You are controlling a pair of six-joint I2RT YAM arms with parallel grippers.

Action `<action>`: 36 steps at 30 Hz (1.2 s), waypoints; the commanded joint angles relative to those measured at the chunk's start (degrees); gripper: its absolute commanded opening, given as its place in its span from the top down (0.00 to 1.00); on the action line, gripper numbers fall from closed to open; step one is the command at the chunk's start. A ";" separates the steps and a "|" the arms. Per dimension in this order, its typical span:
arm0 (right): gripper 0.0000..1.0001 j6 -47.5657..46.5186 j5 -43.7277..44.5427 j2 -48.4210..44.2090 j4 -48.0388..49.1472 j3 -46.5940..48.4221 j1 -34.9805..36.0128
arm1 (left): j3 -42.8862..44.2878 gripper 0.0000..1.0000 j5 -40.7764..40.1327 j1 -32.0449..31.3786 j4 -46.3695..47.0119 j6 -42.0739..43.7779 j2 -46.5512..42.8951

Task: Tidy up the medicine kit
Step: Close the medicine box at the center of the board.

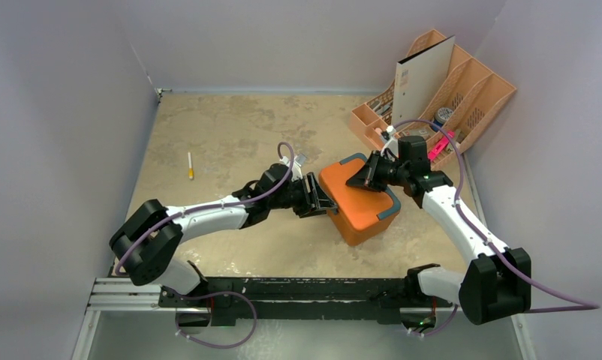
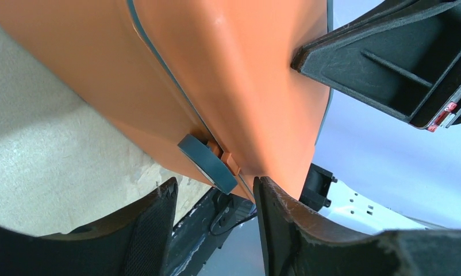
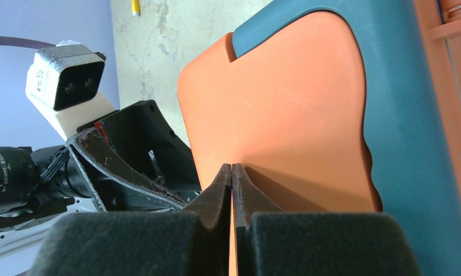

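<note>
The orange medicine kit (image 1: 358, 204) lies in the middle of the table with its lid down. My left gripper (image 1: 322, 201) is open at the kit's left side. In the left wrist view the kit (image 2: 216, 75) fills the top. A grey-blue latch (image 2: 208, 164) on its seam sits just above the gap between my left gripper's (image 2: 216, 192) fingers. My right gripper (image 1: 364, 178) is shut, with its tips on the kit's lid. In the right wrist view its closed tips (image 3: 232, 171) rest against the orange lid (image 3: 285, 121), which has a teal border (image 3: 412, 144).
A peach desk organizer (image 1: 463, 90) with a white board and small items stands at the back right, close behind the right arm. A small white and yellow pen (image 1: 191, 166) lies at the left of the table. Walls enclose the table on three sides.
</note>
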 commanded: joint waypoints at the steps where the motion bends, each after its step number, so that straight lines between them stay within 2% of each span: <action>1: 1.00 -2.01 4.27 0.77 -6.44 -1.74 0.50 | -0.37 0.51 -2.06 -0.33 0.71 2.09 -1.64; 6: 1.00 -1.99 4.21 0.80 -6.51 -1.52 0.50 | 0.99 0.53 -0.85 -0.29 0.73 2.51 0.20; 21: 1.00 -2.08 4.11 1.06 -6.30 -1.85 0.60 | 2.29 0.81 -0.88 -0.31 -3.11 3.79 -1.01; 31: 1.00 -2.35 4.01 0.64 -6.61 -1.97 0.59 | 1.13 0.80 0.14 -0.29 -6.34 3.97 -0.87; 36: 1.00 -2.33 4.20 0.72 -6.61 -2.09 0.61 | -0.04 0.73 -0.27 -0.29 -6.51 3.93 -1.51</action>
